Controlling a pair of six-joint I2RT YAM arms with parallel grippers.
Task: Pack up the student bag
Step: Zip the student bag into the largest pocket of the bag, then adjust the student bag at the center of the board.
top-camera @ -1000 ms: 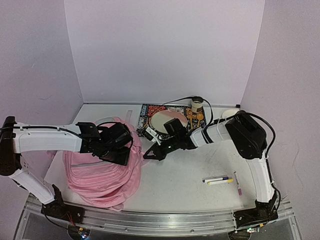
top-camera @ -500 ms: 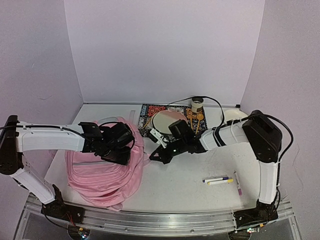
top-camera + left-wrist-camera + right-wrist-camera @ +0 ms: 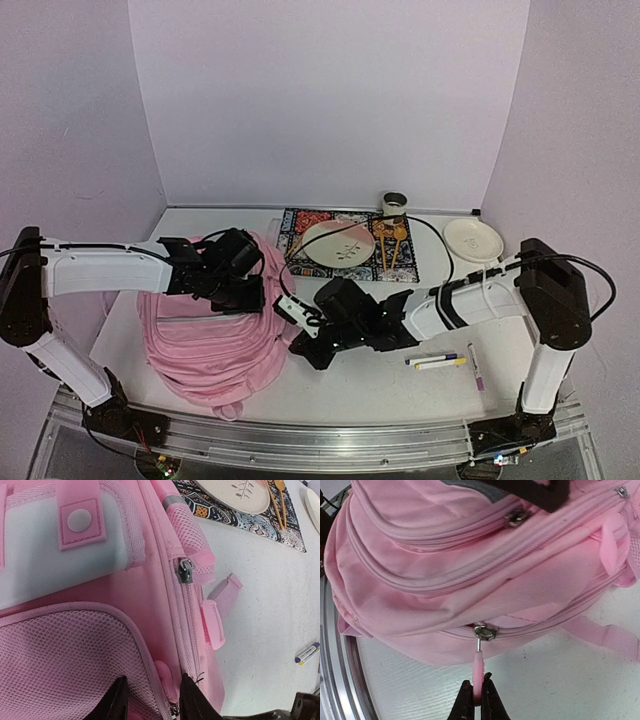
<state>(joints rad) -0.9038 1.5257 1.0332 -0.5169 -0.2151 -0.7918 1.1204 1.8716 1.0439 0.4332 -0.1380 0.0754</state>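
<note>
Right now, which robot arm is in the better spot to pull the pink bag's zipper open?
Right. The right end effector is pinched shut on a pink zipper pull of the student bag, ready to tug. The left end effector only straddles a second pull, jaws apart.

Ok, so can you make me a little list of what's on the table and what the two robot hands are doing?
bag: pink student bag, lying flat on the left side
right: right gripper shut on a pink zip pull
left: left gripper on the bag, jaws apart, a second pull between them
behind: plate on a patterned placemat
loose: markers near the right arm
</note>
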